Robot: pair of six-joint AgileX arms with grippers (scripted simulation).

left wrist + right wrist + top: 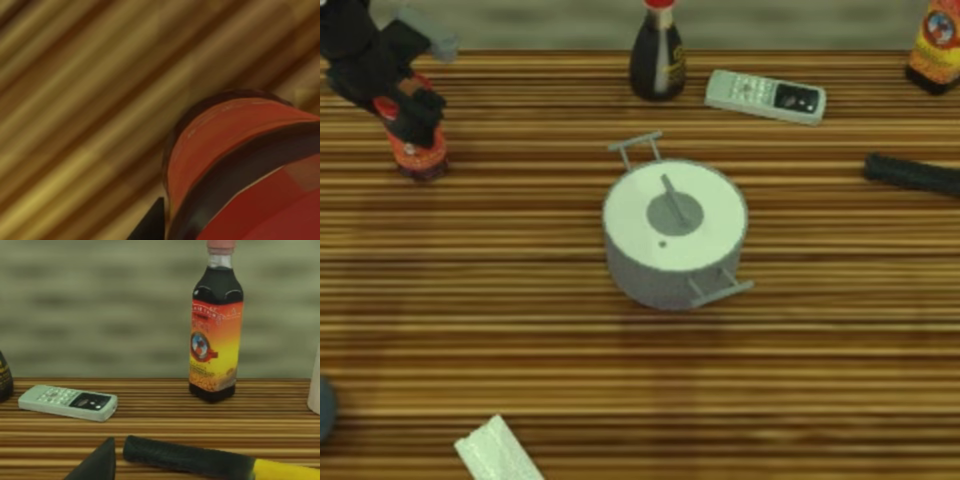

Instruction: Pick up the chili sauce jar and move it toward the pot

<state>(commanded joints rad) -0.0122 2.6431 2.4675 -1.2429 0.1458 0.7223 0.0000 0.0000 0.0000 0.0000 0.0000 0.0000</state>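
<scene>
Red-orange-lidded chili sauce jar (pixel 235 150) in lower right corner of left wrist view, upright on striped wooden tabletop (pixel 520 330), well left of round grey pot with flat white lid (pixel 675 232). Left fingers (pixel 415 118) over jar top; cannot tell whether pinching. Confirm firm grip below lid, lift straight, carry level toward pot. Right arm parked right of pot.

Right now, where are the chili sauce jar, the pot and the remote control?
chili sauce jar (pixel 421 157), top view, its label below the left gripper (pixel 415 112).
pot (pixel 710 205), top view, bare white lid beside the knob.
remote control (pixel 765 97), top view, middle of its face.
</scene>
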